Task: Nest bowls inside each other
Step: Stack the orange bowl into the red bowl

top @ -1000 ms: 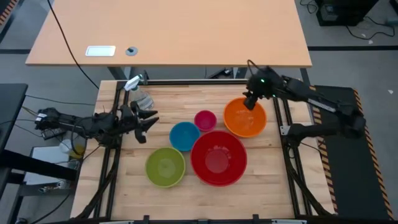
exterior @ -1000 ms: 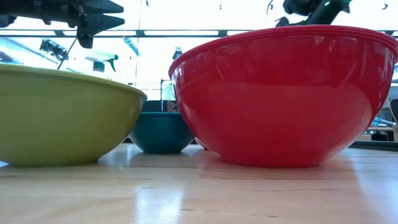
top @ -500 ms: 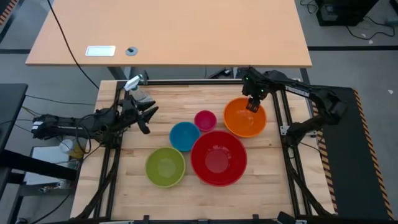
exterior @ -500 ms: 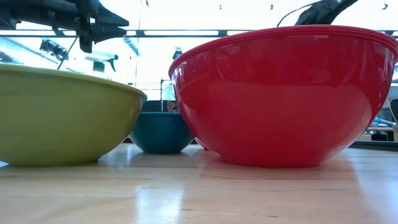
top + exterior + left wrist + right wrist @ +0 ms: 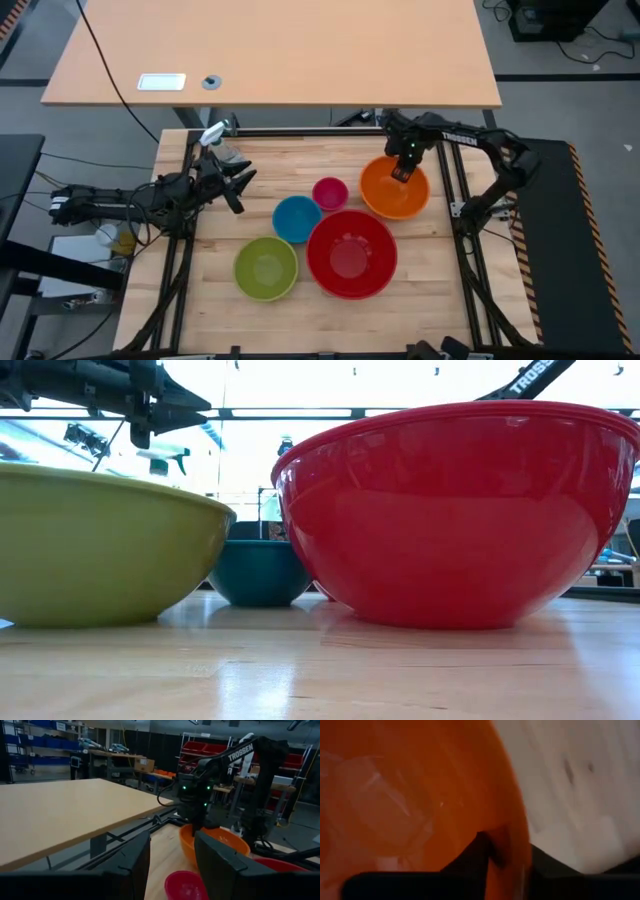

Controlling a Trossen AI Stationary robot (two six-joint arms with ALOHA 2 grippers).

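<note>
Five bowls stand on the wooden table on their bases: orange (image 5: 394, 190) at the far right, small pink (image 5: 330, 192), blue (image 5: 297, 218), lime green (image 5: 266, 268) and big red (image 5: 351, 254) in front. My right gripper (image 5: 402, 172) points down at the orange bowl's far rim and is shut on it. My left gripper (image 5: 238, 186) hovers open and level at the table's left, above the surface, its fingers (image 5: 135, 865) aimed toward the pink bowl (image 5: 186, 886) and the orange bowl (image 5: 215, 842). It touches nothing. My right gripper pinches the orange bowl's far rim (image 5: 512, 847) between its two fingers, one finger (image 5: 477, 852) inside the bowl and the other outside the wall. The fingers come from above, pointing down. The bowl stands upright on the table.
A clear spray bottle (image 5: 215, 135) stands at the table's far left corner, just beyond my left gripper. Black frame rails (image 5: 300, 133) run along the table's far and side edges. A larger light-wood desk (image 5: 280, 50) lies beyond the far edge.
My right gripper has come down and slightly toward the table's near edge, tipping until it points down, and now stands on the orange bowl's far rim. My left gripper has swung a little toward the far edge. No bowl has moved.
</note>
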